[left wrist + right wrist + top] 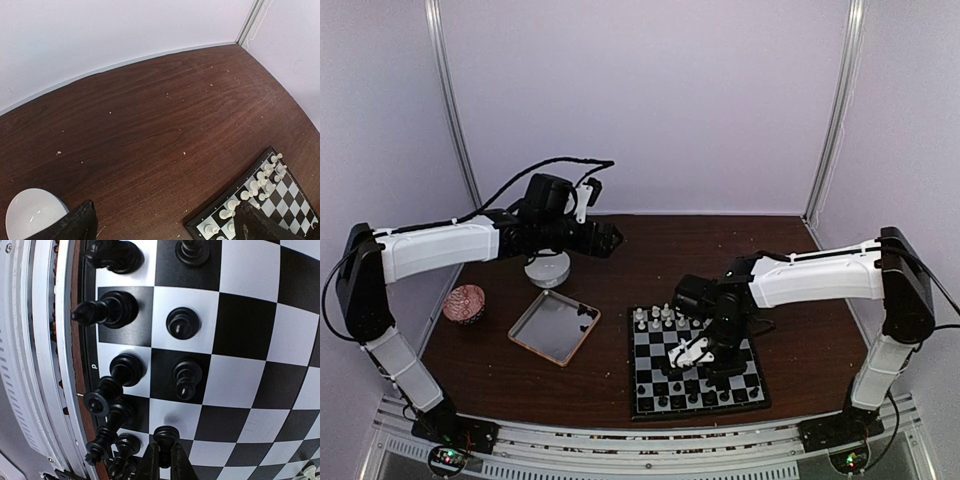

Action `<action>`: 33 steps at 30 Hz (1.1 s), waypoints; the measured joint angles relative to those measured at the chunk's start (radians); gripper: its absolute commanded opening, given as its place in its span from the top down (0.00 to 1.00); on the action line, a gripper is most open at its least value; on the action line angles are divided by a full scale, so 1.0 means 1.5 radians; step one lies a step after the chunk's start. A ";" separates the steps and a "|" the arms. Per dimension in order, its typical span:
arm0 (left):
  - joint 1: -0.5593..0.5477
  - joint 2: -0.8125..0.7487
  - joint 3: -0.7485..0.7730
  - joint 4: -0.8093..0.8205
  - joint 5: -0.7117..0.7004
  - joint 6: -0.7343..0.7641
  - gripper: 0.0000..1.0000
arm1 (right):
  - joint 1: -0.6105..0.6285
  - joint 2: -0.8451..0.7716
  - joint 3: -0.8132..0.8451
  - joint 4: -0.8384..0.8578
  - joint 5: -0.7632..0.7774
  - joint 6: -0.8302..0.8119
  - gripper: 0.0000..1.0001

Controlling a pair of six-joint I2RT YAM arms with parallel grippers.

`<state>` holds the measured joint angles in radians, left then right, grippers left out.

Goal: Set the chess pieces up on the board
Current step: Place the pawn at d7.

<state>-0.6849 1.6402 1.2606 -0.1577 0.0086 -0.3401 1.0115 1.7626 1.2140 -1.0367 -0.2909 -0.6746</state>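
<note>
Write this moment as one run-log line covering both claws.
left claw: open, empty, over table | right claw: shut on black pawn, over board

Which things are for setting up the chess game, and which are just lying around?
For the job: chessboard, white chess pieces, black chess pieces.
Just lying about: wooden-rimmed tray, white round dish, pinkish round thing, pale crumbs.

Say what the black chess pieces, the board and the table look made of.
Black chess pieces: probably plastic, glossy, with bright highlights. Board: smooth printed checks, slight sheen; material unclear. Table: dark wood or wood-look laminate, visible grain.
</note>
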 measured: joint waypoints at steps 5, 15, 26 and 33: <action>0.006 0.000 -0.013 -0.001 0.013 -0.005 0.02 | 0.003 0.018 0.004 0.000 0.003 0.005 0.91; 0.005 0.000 -0.013 0.000 0.021 -0.005 0.02 | 0.004 0.027 0.005 0.001 0.003 0.017 0.84; 0.005 0.005 -0.013 -0.001 0.018 -0.003 0.02 | 0.004 0.025 0.029 -0.012 0.003 0.023 0.76; 0.004 -0.046 -0.032 -0.020 -0.145 -0.003 0.25 | -0.004 -0.055 0.063 -0.054 0.008 0.012 0.73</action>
<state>-0.6796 1.5707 1.2121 -0.1879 -0.2092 -0.3443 1.0058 1.6806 1.3087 -1.1179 -0.2790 -0.6559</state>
